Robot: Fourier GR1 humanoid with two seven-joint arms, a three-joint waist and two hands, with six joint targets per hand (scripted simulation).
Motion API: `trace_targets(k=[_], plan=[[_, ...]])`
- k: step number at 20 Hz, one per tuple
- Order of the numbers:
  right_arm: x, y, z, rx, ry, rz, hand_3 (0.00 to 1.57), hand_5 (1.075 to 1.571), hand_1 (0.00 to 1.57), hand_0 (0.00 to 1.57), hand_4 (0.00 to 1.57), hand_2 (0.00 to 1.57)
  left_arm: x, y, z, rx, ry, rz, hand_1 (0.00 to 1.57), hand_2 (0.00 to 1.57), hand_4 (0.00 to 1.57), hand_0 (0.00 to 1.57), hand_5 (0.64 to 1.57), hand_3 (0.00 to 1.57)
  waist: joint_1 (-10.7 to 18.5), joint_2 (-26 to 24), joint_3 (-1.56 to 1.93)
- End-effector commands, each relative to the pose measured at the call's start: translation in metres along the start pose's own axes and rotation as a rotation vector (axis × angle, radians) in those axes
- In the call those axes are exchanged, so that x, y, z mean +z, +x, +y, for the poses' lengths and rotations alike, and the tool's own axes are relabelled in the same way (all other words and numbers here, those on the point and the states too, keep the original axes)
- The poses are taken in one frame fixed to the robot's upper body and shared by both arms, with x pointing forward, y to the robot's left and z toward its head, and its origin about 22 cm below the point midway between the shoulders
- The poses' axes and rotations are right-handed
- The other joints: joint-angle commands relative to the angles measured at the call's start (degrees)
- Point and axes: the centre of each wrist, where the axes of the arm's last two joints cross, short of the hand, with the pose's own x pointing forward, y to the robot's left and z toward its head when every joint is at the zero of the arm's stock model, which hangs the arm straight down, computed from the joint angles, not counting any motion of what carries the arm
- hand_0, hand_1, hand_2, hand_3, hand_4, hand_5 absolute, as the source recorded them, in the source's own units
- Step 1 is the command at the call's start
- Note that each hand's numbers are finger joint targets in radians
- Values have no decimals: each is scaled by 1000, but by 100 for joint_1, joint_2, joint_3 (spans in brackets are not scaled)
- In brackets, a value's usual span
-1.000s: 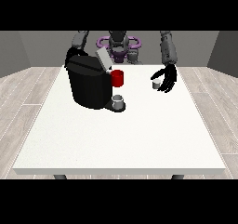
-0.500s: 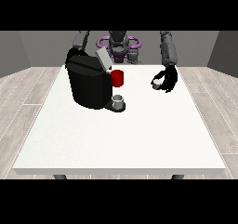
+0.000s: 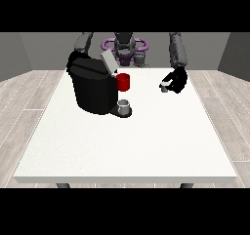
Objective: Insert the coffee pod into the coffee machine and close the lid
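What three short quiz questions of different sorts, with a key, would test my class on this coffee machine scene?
1. True or false: the lid of the coffee machine is raised.
2. Multiple choice: the hand at the view's right is (A) above the machine, (B) at the small coffee pod on the table, well to the side of the machine, (C) under the table.
3. Fill in: the cup standing at the machine's base is ____ in colour.

Key: 1 true; 2 B; 3 grey.
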Motion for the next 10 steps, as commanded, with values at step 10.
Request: trace_targets(k=[10], plan=[[-2,-32,-12,-6,-34,51,0,1571,0,0,468,0,-45,84,51,-1,-52,-227,1256,1331,545,1256,1571,1292,211,-360,1]])
